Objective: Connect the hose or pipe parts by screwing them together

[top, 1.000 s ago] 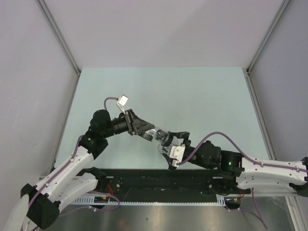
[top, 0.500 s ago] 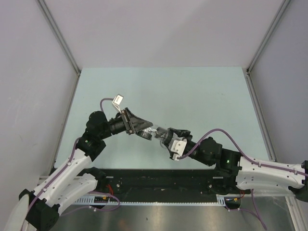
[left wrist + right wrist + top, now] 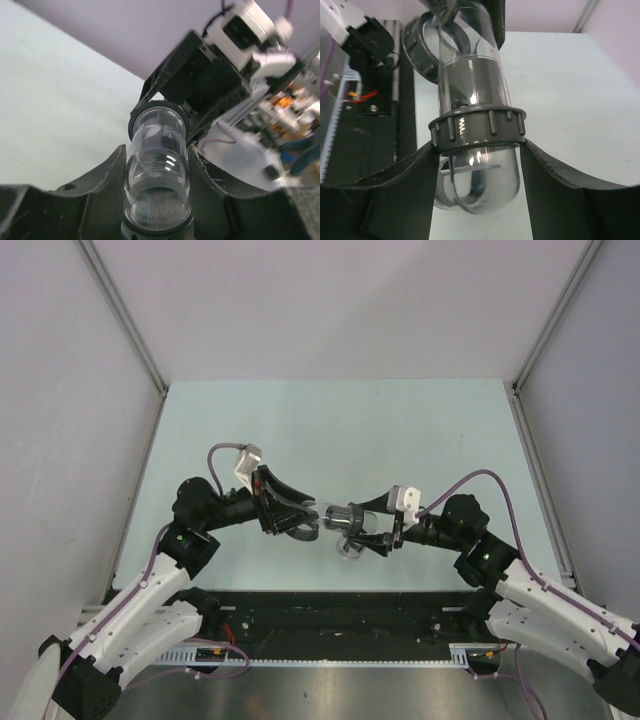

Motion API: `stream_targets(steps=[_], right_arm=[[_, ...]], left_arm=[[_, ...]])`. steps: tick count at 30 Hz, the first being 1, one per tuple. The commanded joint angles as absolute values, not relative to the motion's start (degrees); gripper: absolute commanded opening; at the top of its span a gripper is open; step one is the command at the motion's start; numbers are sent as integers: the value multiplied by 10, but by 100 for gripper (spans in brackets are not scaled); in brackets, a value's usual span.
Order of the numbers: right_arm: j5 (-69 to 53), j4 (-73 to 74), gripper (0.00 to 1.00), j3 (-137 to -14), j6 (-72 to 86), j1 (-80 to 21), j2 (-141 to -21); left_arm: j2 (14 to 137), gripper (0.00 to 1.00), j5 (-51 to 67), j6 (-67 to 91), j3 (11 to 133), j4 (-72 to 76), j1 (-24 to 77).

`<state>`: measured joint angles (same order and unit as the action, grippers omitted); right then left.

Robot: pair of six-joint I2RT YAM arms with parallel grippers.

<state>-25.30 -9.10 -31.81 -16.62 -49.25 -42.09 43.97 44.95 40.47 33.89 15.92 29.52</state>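
Swinging up from the near right corner, the right arm now reaches in level from the right with its wrist camera turned on top, where a second ago it came in low. The right fingers (image 3: 377, 540), then spread wide, are now clenched on the dark ribbed collar (image 3: 350, 518). The left fingers (image 3: 293, 510) have risen slightly and point more squarely right, clamped as before on the clear tube (image 3: 324, 515). Both parts hang in the air over the pale green bench (image 3: 400, 430), meeting between the two arms. The overhead view gives this layout but little of the joint. The right wrist view shows the collar (image 3: 477, 130) pinched between its fingers (image 3: 402, 197), the tube (image 3: 470, 75) running into it, a clear bend (image 3: 485, 192) beneath and a second dark ring (image 3: 417, 47) beyond. The left wrist view shows the tube (image 3: 157, 165) squeezed between its own fingers (image 3: 100, 177), its far end in the collar (image 3: 142, 111). How tightly the thread is turned I cannot tell.
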Motion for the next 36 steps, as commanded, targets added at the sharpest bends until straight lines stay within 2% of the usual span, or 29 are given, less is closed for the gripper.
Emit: stream_targets(steps=[1, 6, 13, 14, 15, 16, 18, 23, 24, 25, 29, 36], right_arm=[[-414, -190, 17, -353, 9, -409, -431], [-483, -212, 12, -360, 75, -382, -456], [-548, -228, 6, -360, 124, -365, -487], [-547, -222, 5, -360, 112, -362, -485], [-545, -202, 4, -360, 102, -359, -483], [-535, -192, 2, -360, 91, -355, -479], [-525, -165, 0, -360, 58, -352, -465], [-541, -149, 0, -378, 79, -316, -463], [-550, -148, 0, -381, 92, -313, -467], [-562, -141, 0, -383, 92, -312, -466], [-562, -115, 0, -385, 82, -311, -454], [-584, -120, 0, -397, 130, -311, -475]], left_arm=[[416, 6, 546, 146, 328, 170, 305], [408, 1, 596, -23, 296, 171, 308], [410, 0, 567, -109, 298, 170, 309], [410, 5, 549, -94, 305, 170, 309], [410, 28, 502, -81, 311, 169, 308], [411, 41, 484, -68, 316, 166, 306], [416, 61, 424, -16, 334, 152, 304], [444, 76, 440, 47, 404, 28, 294], [445, 83, 447, 56, 408, 19, 289], [444, 86, 467, 68, 409, 17, 278], [448, 86, 527, 128, 420, 18, 261], [456, 88, 598, 105, 415, 22, 265]])
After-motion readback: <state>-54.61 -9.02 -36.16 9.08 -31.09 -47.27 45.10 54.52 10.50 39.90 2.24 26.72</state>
